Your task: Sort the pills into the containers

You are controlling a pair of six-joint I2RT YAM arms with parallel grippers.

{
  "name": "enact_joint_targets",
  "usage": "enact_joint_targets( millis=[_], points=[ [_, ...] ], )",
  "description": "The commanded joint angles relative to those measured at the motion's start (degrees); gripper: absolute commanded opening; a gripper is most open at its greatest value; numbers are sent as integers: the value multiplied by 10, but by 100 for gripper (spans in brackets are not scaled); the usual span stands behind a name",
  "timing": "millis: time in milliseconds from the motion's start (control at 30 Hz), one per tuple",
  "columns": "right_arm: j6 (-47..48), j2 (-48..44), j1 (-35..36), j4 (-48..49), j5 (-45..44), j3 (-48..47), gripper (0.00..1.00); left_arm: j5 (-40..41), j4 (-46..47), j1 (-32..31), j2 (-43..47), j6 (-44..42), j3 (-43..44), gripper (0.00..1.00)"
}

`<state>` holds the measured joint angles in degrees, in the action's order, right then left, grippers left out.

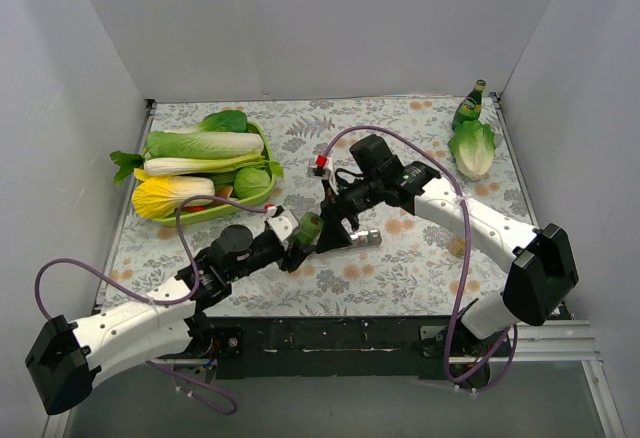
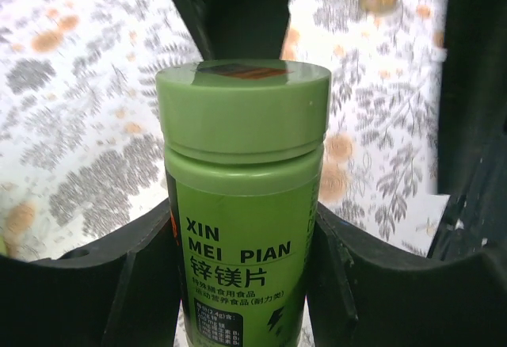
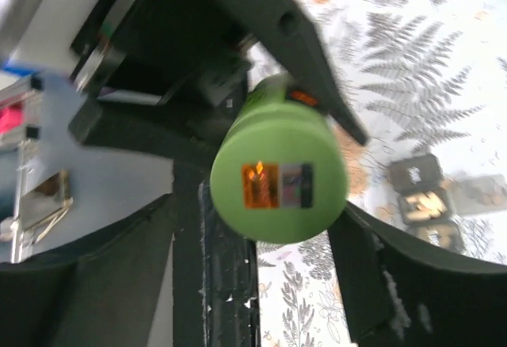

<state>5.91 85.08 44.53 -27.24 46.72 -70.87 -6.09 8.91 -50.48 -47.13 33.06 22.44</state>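
A green pill bottle [image 1: 310, 226] with a green cap, labelled XIN MEI PIAN, is held above the table. My left gripper [image 1: 297, 243] is shut on its body [image 2: 238, 228], as the left wrist view [image 2: 242, 276] shows. My right gripper [image 1: 333, 226] is open, with its fingers on either side of the cap [image 3: 279, 181]; a gap shows on the left side in the right wrist view [image 3: 257, 216]. The grey strip of containers [image 1: 366, 239] lies on the table just right of the bottle, and some of its compartments [image 3: 420, 196] show. Some pills are visible in an open compartment.
A green tray [image 1: 262, 140] holding cabbages and leafy greens stands at the back left. A green glass bottle [image 1: 468, 106] and a lettuce head [image 1: 473, 148] are at the back right. A small red and white object [image 1: 321, 163] sits on my right wrist. White walls enclose the table.
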Motion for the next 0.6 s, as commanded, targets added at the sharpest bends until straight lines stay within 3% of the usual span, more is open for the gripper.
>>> enact_joint_targets(
  millis=[0, 233, 333, 467, 567],
  points=[
    [92, -4, -39, -51, 170, -65, 87, -49, 69, 8, 60, 10, -12, 0],
    [658, -27, -61, -285, 215, -168, 93, -221, 32, 8, 131, 55, -45, 0],
    [782, -37, -50, -351, 230, -168, 93, -287, 24, 9, 120, 82, -30, 0],
    [917, -17, 12, -468, 190, -190, 93, -317, 27, 9, 107, 100, -15, 0],
    [912, -40, 68, -455, 160, -146, 93, -320, 39, 9, 104, 104, -16, 0]
  ],
)
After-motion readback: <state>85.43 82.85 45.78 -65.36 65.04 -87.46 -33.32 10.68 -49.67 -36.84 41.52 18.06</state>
